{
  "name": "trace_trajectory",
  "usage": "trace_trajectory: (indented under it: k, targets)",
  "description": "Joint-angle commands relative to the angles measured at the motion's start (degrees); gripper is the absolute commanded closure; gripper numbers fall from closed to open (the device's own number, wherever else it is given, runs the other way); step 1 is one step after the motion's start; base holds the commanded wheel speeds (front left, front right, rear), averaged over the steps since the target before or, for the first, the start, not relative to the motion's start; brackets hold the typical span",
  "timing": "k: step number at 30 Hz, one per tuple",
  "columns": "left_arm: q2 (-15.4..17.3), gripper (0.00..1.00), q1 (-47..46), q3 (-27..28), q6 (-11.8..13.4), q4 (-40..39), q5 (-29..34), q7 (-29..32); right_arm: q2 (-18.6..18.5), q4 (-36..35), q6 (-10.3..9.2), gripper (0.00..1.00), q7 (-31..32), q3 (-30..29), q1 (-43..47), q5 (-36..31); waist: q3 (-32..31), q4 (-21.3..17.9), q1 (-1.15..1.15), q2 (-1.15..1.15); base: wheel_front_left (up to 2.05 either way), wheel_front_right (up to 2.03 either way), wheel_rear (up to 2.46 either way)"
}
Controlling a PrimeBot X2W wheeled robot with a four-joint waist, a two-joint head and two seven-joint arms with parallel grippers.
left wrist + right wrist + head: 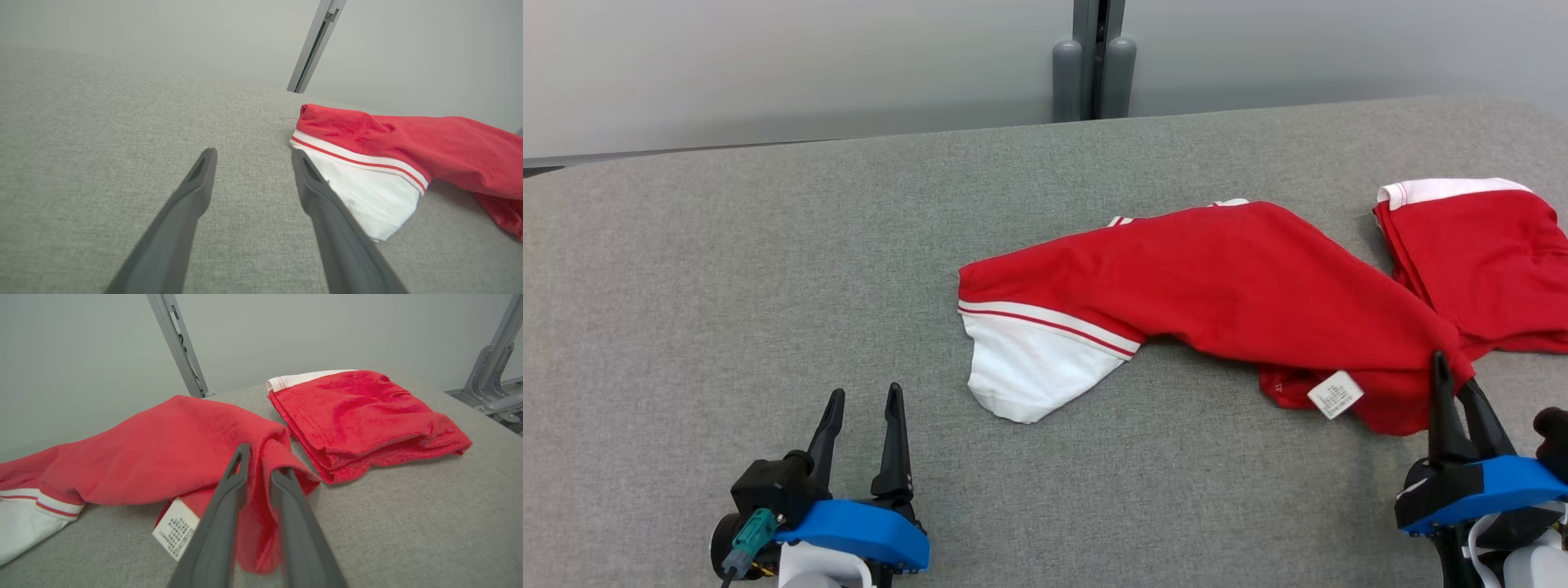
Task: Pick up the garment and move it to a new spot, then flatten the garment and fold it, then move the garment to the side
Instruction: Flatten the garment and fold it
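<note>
LEFT: left gripper (865, 390) jaws apart, empty; white sleeve (1029, 376) just right of them | RIGHT: right gripper (1451, 371) jaws clamped on red shirt (1225, 286) edge; label (1335, 394) left of them, print unreadable | folded red cloth (1478, 253) beyond, cut by frame edge | SURFACE: grey fabric table (727, 286); pale wall (768, 65), grey post (1094, 65) behind.
</note>
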Motion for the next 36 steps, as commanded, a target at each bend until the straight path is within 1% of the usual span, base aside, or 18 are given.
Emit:
trace_trajectory:
  k: [1, 4, 7, 12, 16, 17, 20, 24, 29, 32, 36]
  targets:
    - [0.0, 0.0, -0.7, 0.5, -0.1, 0.1, 0.4, -0.1, 0.0, 2.2, 0.0, 0.0, -1.3, -0.5, 0.5, -0.9, 0.1, -0.2, 0.0, 0.0, 0.0, 0.0, 0.0]
    - [0.0, 0.0, -0.9, 0.7, -0.2, 0.2, 0.6, -0.1, 0.0, 4.5, 0.0, 0.0, -3.3, -0.9, -0.7, -2.4, 0.1, -0.5, 0.0, 0.0, 0.0, 0.0, 0.0]
    - [0.0, 0.0, -0.6, 0.9, -0.3, 0.3, 0.9, -0.1, 0.0, 4.2, 0.0, 0.0, -5.6, -2.2, -1.8, -4.4, -0.3, -1.0, 0.0, 0.0, 0.0, 0.0, 0.0]
    - [0.3, 0.0, -1.2, 0.2, -0.8, 0.9, 1.5, -0.1, 0.0, -0.6, 0.0, 0.0, -7.9, -3.5, -3.1, -8.2, -1.0, -1.8, 0.0, 0.0, 0.0, 0.0, 0.0]
    - [0.9, 0.0, -3.7, -1.6, -1.5, 2.1, 2.7, 0.8, 0.1, -5.0, 0.0, 0.0, -8.5, -0.3, -3.4, -7.9, -0.8, -2.4, 0.0, 0.0, 0.0, 0.0, 0.0]
    - [0.9, 0.0, -3.7, -1.6, -1.5, 2.1, 2.7, 0.8, 0.1, -5.0, 0.0, 0.0, -8.5, -0.3, -3.4, -7.9, -0.8, -2.4, 0.0, 0.0, 0.0, 0.0, 0.0]
    - [1.6, 0.0, -6.8, -3.2, -2.1, 3.7, 3.7, 2.9, 0.0, -6.7, 0.0, 0.0, -8.5, 3.1, -3.6, -6.8, 0.0, -2.9, 0.0, 0.0, 0.0, 0.0, 0.0]
    - [2.2, 0.0, -12.4, -4.8, -2.7, 7.1, 4.3, 7.5, 0.0, -7.5, 0.0, 0.0, -8.4, 7.4, -4.7, -6.3, 1.8, -3.9, 0.0, 0.0, 0.0, 0.0, 0.0]
    - [4.3, 0.0, -18.1, -6.0, -2.8, 13.1, 5.7, 14.0, 0.0, -6.9, 0.0, 0.0, -8.9, 11.5, -6.8, -5.2, 4.2, -5.8, 0.0, 0.0, 0.0, 0.0, 0.0]
    - [4.6, 0.0, -20.4, -7.1, -3.5, 15.0, 4.8, 17.1, 0.0, -6.4, 0.0, 0.0, -9.1, 12.8, -7.6, -4.2, 5.3, -6.9, 0.0, 0.0, 0.0, 0.0, 0.0]
    - [5.4, 0.0, -21.1, -9.4, -4.4, 15.9, 4.4, 19.5, 0.0, -5.8, 0.0, 0.0, -9.7, 12.4, -7.7, -4.1, 6.0, -7.8, 0.0, 0.0, 0.0, 0.0, 0.0]
